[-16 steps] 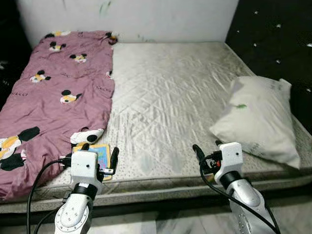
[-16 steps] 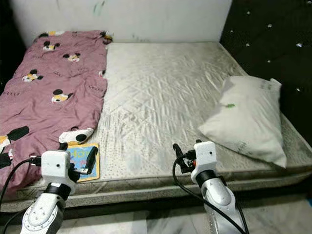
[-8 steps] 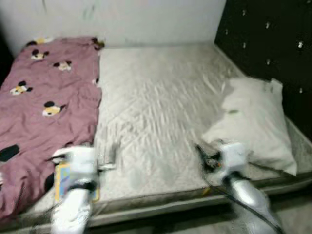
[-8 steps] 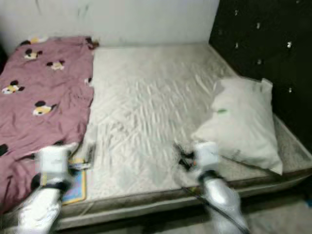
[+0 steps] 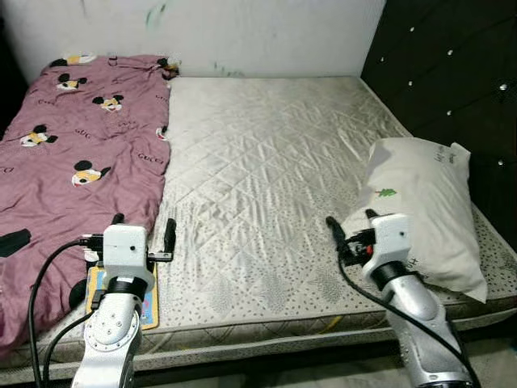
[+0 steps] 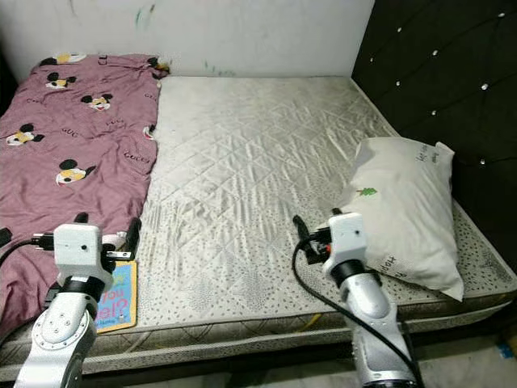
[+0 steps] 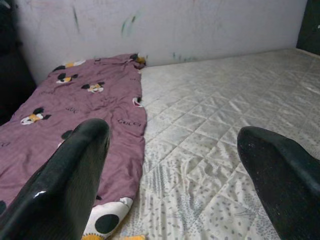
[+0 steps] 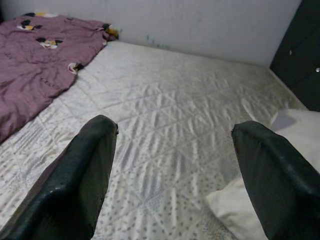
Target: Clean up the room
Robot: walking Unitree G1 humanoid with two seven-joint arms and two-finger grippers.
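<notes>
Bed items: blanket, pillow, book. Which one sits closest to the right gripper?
The white pillow, lying at the headboard side right beside the right gripper. The purple blanket and colourful book are on the robot's left.

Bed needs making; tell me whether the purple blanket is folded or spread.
Spread. The purple blanket lies flat along the mattress's left side, slightly rumpled, unfolded.

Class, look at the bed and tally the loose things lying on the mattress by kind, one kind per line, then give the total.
Pillow: 1
Blanket, purple with cartoon mice: 1
Book, flat with a colourful cover, near the front edge by the blanket: 1
Total: 3
</notes>
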